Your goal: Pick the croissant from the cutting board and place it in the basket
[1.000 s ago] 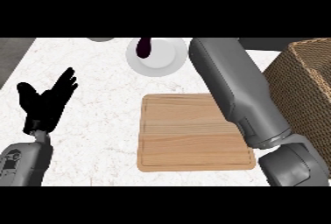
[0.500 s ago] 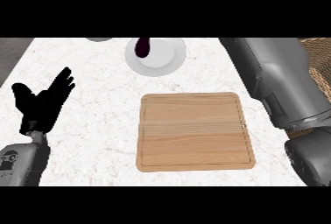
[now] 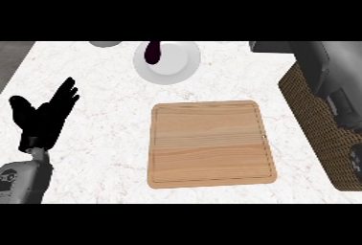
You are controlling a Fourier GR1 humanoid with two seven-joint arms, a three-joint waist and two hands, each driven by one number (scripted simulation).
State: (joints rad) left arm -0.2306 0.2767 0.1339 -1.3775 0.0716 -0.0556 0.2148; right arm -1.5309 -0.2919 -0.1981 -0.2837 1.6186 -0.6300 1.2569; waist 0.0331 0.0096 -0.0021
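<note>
Here, the left hand [image 3: 44, 119] was seen resting at the left edge, fingers straight and spread, nothing held. The cutting board [image 3: 210, 142] lay bare at the counter's [image 3: 106, 95] middle. The croissant could not be seen, nor the right hand; only its grey forearm [image 3: 325, 62] was shown over the basket [image 3: 314, 124]. A white plate [image 3: 170, 64] with a dark item [image 3: 152, 51] was set beyond the board.

The basket [image 3: 314, 129] runs off the right edge, partly covered by the grey forearm [image 3: 332, 72].
</note>
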